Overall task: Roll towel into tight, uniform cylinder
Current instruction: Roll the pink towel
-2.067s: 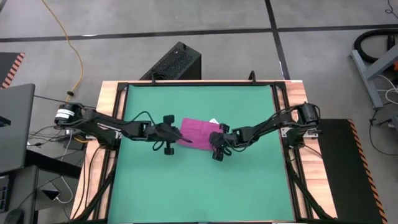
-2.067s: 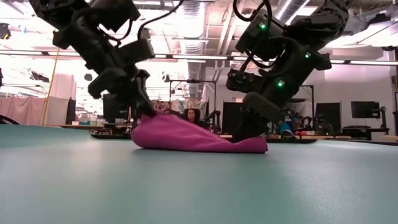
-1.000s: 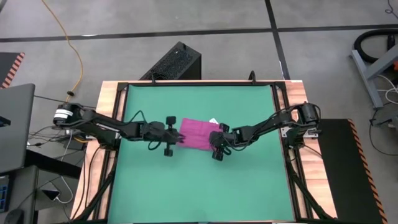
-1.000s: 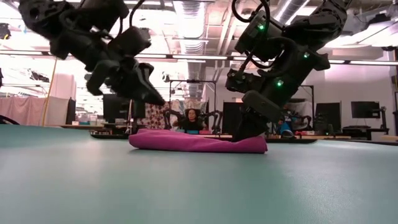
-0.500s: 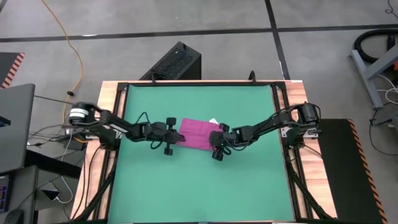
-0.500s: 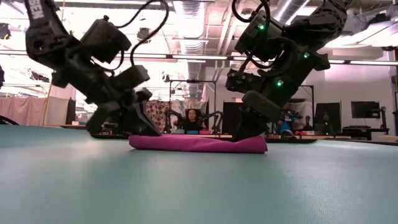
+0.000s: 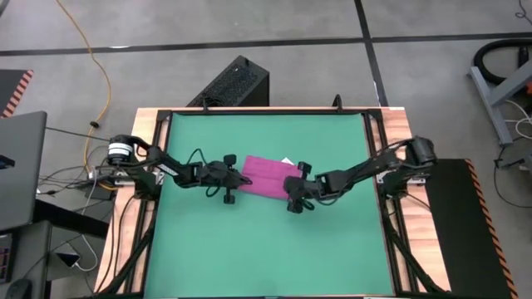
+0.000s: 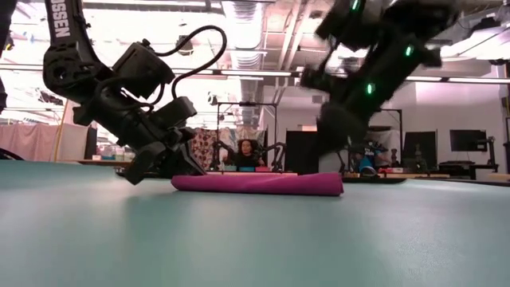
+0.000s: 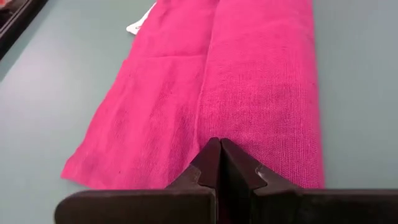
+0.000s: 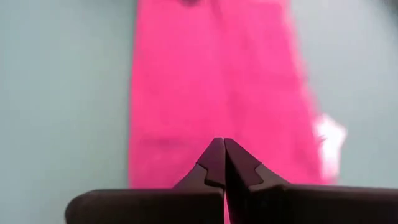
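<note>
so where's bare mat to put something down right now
The green mat is bare near its front edge and behind the towel. It is crowded mid-mat: the left gripper and right gripper, both shut, flank the towel.

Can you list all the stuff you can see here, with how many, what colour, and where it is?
towel: one, magenta-pink, lying folded flat near the middle of the mat, between the two claws
tag: one, white, at the towel's far edge, towards the right arm
mat: one, green, covering the table top
table: one, wooden rim with black rails, around the mat
black box: one, on the floor behind the table
yellow cable: one, on the floor at the far left
person: one, seated in the room far behind the table
left claw: one, dark, shut, at the towel's left end
right claw: one, dark, shut, at the towel's right end
</note>
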Controlling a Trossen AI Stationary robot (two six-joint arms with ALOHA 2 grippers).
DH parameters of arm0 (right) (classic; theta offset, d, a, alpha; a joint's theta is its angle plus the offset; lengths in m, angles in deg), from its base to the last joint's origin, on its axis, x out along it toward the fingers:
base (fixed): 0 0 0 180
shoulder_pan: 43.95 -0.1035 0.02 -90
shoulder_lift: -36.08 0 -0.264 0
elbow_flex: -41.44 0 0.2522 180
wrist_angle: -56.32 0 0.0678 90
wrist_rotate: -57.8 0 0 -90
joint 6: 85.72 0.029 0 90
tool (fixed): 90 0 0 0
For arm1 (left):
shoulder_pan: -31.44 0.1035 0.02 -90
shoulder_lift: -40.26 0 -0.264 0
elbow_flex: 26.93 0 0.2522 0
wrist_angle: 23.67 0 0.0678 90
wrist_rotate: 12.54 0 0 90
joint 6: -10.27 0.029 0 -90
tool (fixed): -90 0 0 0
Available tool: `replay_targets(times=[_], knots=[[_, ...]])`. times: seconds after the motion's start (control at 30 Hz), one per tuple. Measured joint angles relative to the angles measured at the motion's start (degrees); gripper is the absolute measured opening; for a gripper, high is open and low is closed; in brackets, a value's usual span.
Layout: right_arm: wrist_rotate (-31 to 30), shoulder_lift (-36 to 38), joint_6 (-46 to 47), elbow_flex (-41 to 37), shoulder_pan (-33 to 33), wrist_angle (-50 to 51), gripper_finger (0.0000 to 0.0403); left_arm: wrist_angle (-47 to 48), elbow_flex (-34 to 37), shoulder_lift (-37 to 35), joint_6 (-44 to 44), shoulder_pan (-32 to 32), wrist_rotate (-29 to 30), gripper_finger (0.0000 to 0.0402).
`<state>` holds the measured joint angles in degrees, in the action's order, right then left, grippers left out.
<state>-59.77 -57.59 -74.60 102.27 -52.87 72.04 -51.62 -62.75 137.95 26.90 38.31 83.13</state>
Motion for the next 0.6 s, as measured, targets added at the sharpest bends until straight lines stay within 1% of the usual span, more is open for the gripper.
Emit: replay_targets(times=[0.07, 0.13, 0.17, 0.23, 0.3, 0.37, 0.43, 0.6], knots=[[-3.2, 2.4, -0.1, 0.0, -1.2, 1.4, 0.0014, 1.2, 0.0, 0.0, -1.2, 0.2, 0.0, 0.0], [-3.5, 4.2, -0.2, 0.0, -2.3, 1.6, 0.0014, 2.0, 0.0, 0.0, -3.0, 0.3, 0.0, 0.0], [-2.6, 4.9, -0.4, 0.0, -2.7, 1.5, 0.0015, 2.3, 0.0, 0.0, -3.8, 0.3, 0.0, 0.0], [2.9, 5.8, -1.8, 0.0, -3.3, 0.7, 0.002, 2.6, 0.0, 0.0, -5.1, 0.3, -0.7, 0.0], [5.7, 4.8, -1.8, 0.1, -4.3, 0.3, 0.0036, 2.7, 0.0, 0.0, -6.4, 0.3, -1.9, 0.0], [6.3, 3.1, -1.8, 0.1, -5.5, 0.7, 0.0064, 2.7, 0.0, 0.0, -7.0, 0.4, -2.0, 0.0], [6.2, 1.2, -2.4, 0.1, -6.5, 0.4, 0.0101, 2.8, 0.0, 0.0, -7.3, 0.4, -2.0, 0.0], [4.4, -5.3, -2.5, 0.1, -7.6, -0.9, 0.0217, 2.9, 0.0, 0.0, -7.2, 0.3, -2.0, 0.0]])
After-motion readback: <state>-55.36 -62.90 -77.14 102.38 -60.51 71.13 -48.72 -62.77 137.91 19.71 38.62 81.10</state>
